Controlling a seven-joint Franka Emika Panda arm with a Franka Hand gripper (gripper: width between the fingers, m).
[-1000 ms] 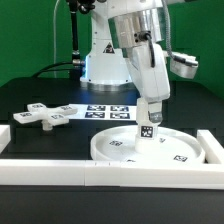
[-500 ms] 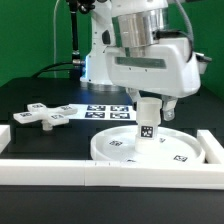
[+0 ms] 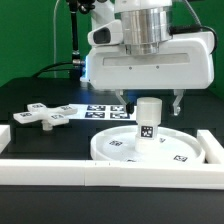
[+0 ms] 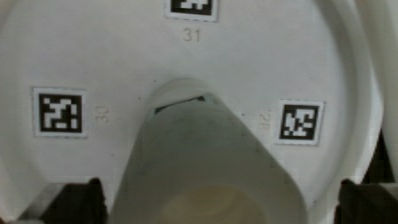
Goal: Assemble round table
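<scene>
Across the black tabletop [image 3: 30,95], white border rails [image 3: 100,170] at the edge, probably to keep loose parts within reach. Over the middle, the tool [image 3: 151,103], spread wide and pinching nothing, one finger either side of the short leg [image 3: 148,122] and clear of it; likely lined up for a fresh grip or a twist. Beneath, the large rimmed disc [image 3: 150,152], flat, hub upward to take the leg. Well apart, on the exterior view's left, the cross-shaped foot [image 3: 45,115], standing on its short stem, not yet fitted. Smallest, the leg again: upright on the hub, seemingly seated, tightness impossible to judge.
</scene>
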